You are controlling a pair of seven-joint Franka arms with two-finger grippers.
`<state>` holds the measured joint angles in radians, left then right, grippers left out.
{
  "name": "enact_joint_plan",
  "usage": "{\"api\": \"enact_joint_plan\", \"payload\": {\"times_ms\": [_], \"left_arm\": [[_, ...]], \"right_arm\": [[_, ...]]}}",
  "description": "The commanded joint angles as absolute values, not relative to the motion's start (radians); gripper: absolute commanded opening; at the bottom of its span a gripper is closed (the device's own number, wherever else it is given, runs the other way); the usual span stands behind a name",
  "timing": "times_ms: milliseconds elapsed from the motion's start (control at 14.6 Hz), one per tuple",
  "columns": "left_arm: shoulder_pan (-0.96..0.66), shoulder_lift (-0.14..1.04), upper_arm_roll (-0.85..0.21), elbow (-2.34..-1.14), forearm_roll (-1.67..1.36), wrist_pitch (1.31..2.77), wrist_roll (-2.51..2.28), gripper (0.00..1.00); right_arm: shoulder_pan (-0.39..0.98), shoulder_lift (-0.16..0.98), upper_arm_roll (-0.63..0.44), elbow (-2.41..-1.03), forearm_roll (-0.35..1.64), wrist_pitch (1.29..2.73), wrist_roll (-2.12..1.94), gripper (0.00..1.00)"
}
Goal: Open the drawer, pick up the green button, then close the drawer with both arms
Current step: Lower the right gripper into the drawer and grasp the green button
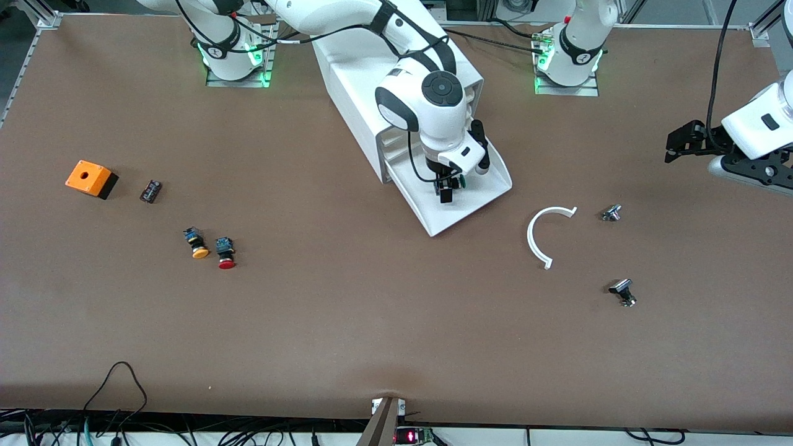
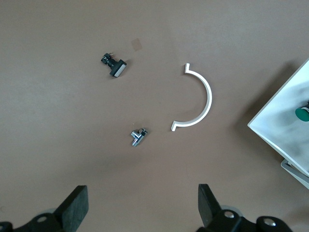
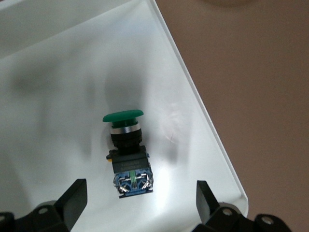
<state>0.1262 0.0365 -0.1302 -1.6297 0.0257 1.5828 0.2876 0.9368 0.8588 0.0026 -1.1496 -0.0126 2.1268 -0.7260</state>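
Note:
The cabinet (image 1: 353, 68) stands at the table's middle with its lowest drawer (image 1: 489, 192) pulled out. The green-capped button (image 3: 126, 145) lies on its side on the drawer's white floor (image 3: 58, 96). My right gripper (image 1: 447, 191) hangs over the drawer, open, its fingers (image 3: 75, 195) apart on either side of the button's blue body and not touching it; its midpoint shows in the right wrist view (image 3: 140, 198). My left gripper (image 1: 678, 145) is open and empty over the table at the left arm's end. The left wrist view shows it (image 2: 142, 203) with the drawer's corner (image 2: 282, 128) and the green cap (image 2: 302, 114).
A white arc-shaped piece (image 1: 542, 235) and two small metal parts (image 1: 611, 213) (image 1: 624, 292) lie toward the left arm's end. An orange box (image 1: 91, 178), a small black part (image 1: 150, 191), an orange-capped button (image 1: 197, 243) and a red-capped button (image 1: 225, 253) lie toward the right arm's end.

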Motion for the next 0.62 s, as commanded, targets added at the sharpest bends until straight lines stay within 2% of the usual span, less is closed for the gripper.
{"api": "enact_joint_plan", "payload": {"times_ms": [0,550], "left_arm": [[0.127,0.044,-0.132,-1.606,0.041,1.559,0.281,1.0],[0.126,0.044,-0.13,-1.606,0.04,1.557,0.281,1.0]], "right_arm": [[0.943,0.899,-0.002,-1.111,-0.041,2.143,-0.73,1.0],[0.943,0.914,-0.002,-1.111,-0.057,2.167,-0.724,0.99]]}}
